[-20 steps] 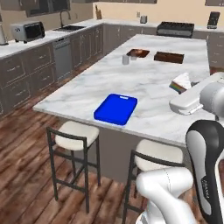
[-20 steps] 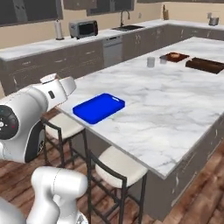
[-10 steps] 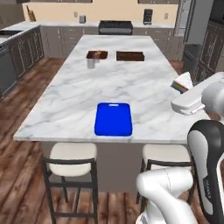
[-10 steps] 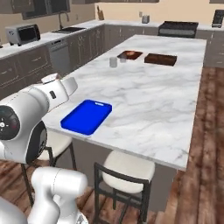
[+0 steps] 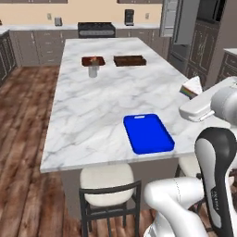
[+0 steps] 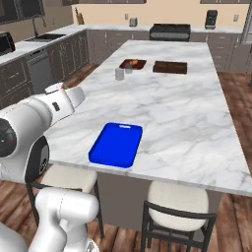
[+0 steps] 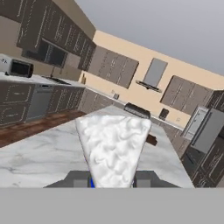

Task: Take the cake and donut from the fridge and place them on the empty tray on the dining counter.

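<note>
White-grey marble-topped dining counter [image 5: 102, 106] spans the middle of the left base view. Upper left of centre on it: a dark brown tray [image 5: 93, 61] with a small grey cup [image 5: 93, 71] just in front of it; a second dark brown tray [image 5: 129, 60] sits to their right, well apart from the blue one. Bright blue rectangular tray [image 5: 148, 133] with rounded corners and low rim lies flat lower centre, near the counter's front edge, nothing on it. At the right edge, a wedge-shaped cake slice with rainbow layers and white frosting [image 5: 192, 87] pokes out past the white hand, up in the air over the counter's right side, to the upper right of the blue tray. Grey fridge [image 5: 183, 23] stands upper right with a door swung open.

Right base view: white arm at left, cake tip [image 6: 53, 89] barely showing on top of the hand; blue tray [image 6: 116, 144] lower centre, to the right of and below the hand, apart from it.

Hand view: white frosted cake wedge [image 7: 113, 148] sits bottom centre, wide end up, narrow end down in the gripper [image 7: 111, 180], whose jaws are pinched on it. Blue sliver shows beside the wedge's tip. Donut: can't tell where.
</note>
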Robot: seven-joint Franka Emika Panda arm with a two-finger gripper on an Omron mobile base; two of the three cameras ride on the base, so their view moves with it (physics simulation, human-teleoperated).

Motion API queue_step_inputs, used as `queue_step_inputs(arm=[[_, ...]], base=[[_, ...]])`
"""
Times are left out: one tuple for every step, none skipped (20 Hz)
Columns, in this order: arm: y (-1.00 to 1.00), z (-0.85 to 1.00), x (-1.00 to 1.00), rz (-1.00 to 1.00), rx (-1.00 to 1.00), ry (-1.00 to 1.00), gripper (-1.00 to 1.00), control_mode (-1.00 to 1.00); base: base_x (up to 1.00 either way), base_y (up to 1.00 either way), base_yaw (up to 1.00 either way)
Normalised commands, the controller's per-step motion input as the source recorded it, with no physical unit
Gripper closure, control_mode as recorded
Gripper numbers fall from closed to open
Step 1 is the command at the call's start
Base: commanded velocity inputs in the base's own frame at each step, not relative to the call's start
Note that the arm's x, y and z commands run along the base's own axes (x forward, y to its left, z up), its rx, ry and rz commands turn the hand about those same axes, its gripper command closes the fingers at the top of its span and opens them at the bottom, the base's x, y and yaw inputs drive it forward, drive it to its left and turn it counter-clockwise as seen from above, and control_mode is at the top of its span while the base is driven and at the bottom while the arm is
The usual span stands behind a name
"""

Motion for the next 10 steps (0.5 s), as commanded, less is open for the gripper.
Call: queue_step_inputs(arm=[[0.00, 0.00, 0.00, 0.00, 0.00, 0.00, 1.00, 1.00], [0.00, 0.00, 0.00, 0.00, 0.00, 0.00, 1.00, 1.00], [0.00, 0.00, 0.00, 0.00, 0.00, 0.00, 1.00, 1.00], [0.00, 0.00, 0.00, 0.00, 0.00, 0.00, 1.00, 1.00], [0.00, 0.00, 0.00, 0.00, 0.00, 0.00, 1.00, 1.00], [0.00, 0.00, 0.00, 0.00, 0.00, 0.00, 1.00, 1.00], [0.00, 0.00, 0.00, 0.00, 0.00, 0.00, 1.00, 1.00], [0.00, 0.00, 0.00, 0.00, 0.00, 0.00, 1.00, 1.00], [0.00, 0.00, 0.00, 0.00, 0.00, 0.00, 1.00, 1.00], [0.00, 0.00, 0.00, 0.00, 0.00, 0.00, 1.00, 1.00]], base=[[1.00, 0.00, -0.14], [1.00, 0.00, -0.13], [1.00, 0.00, -0.10], [1.00, -0.14, -0.06], [1.00, -0.27, 0.00], [1.00, -0.35, 0.00], [1.00, -0.40, 0.00], [1.00, -0.40, 0.05], [1.00, -0.31, 0.08], [1.00, -0.21, 0.10]])
